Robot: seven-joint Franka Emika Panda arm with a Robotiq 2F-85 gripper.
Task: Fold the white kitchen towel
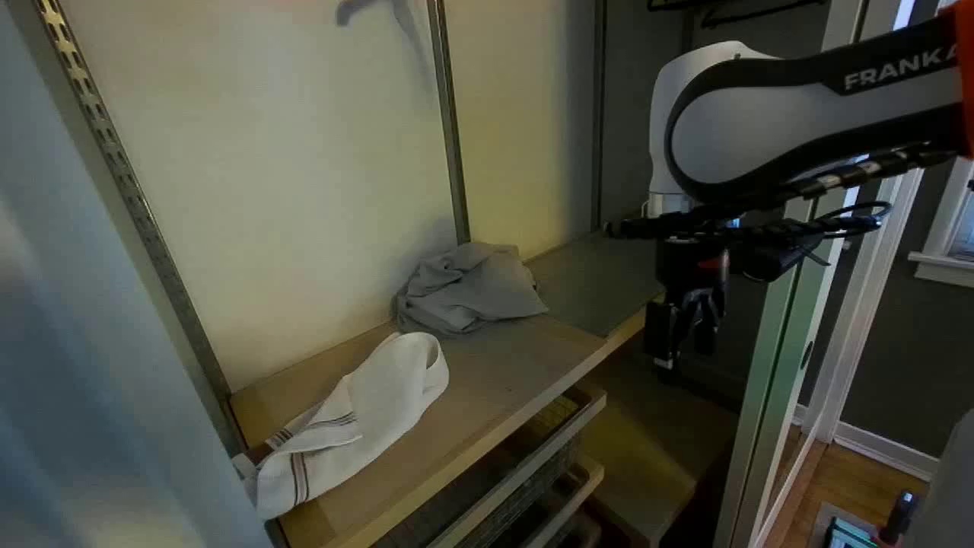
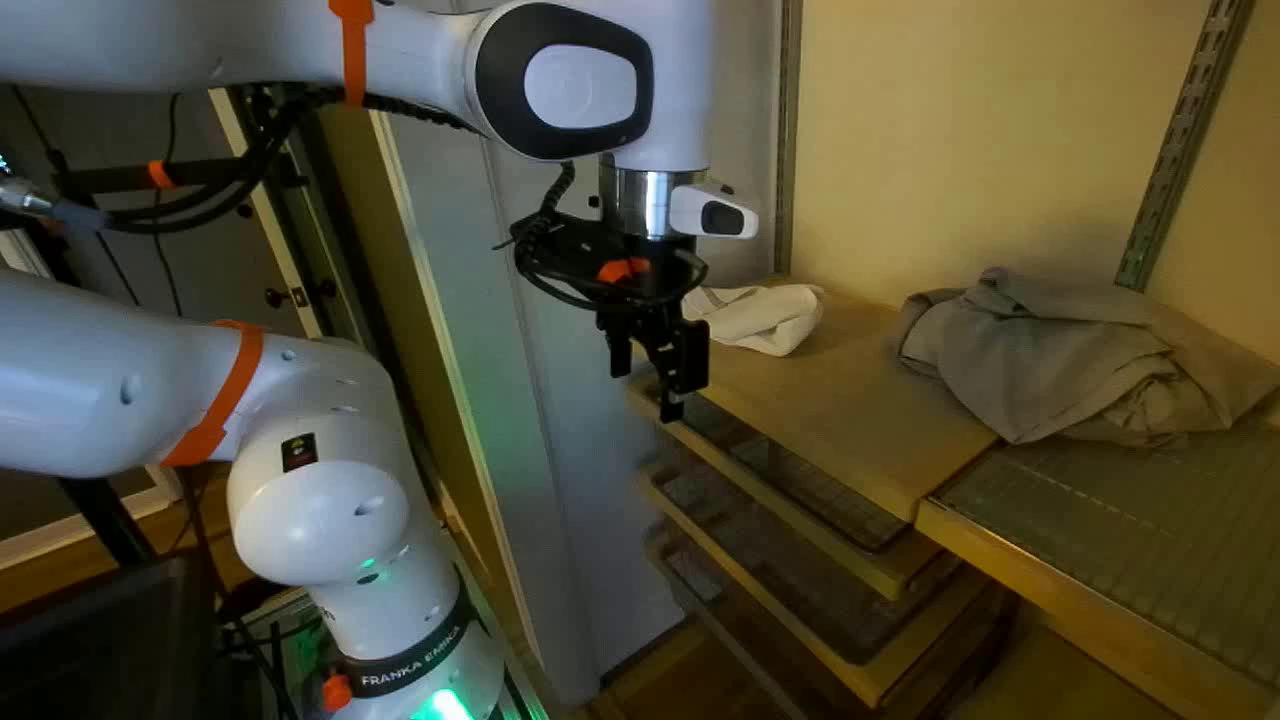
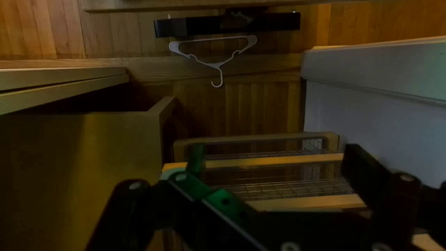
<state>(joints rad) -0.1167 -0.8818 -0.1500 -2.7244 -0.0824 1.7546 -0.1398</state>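
The shelf [image 1: 498, 369] lies ahead of my gripper [image 3: 275, 150], its front edge between me and what rests on it; I cannot tell whether I hang higher or lower than its top, so driving straight in without lifting first could strike that edge. Below me the wire drawers [image 2: 775, 500] jut out, and a low path could snag me on their frames. The grey cloth [image 2: 1050, 360] sits ahead of me on the shelf, near my target but apart from it, so a wide sweep might catch both. The white kitchen towel [image 1: 369, 418], the thing I am to fold, lies well apart from me, past that front edge; it is twisted and doubled over itself, looped at one end, so closing on the heap would probably pinch several layers and drag the bundle instead of raising one edge. My own fingers [image 3: 197, 160] stand wide apart, with nothing held between them; with cloth this thin, coming down too hard could jam their tips against the shelf, and stopping too high would close them on air.
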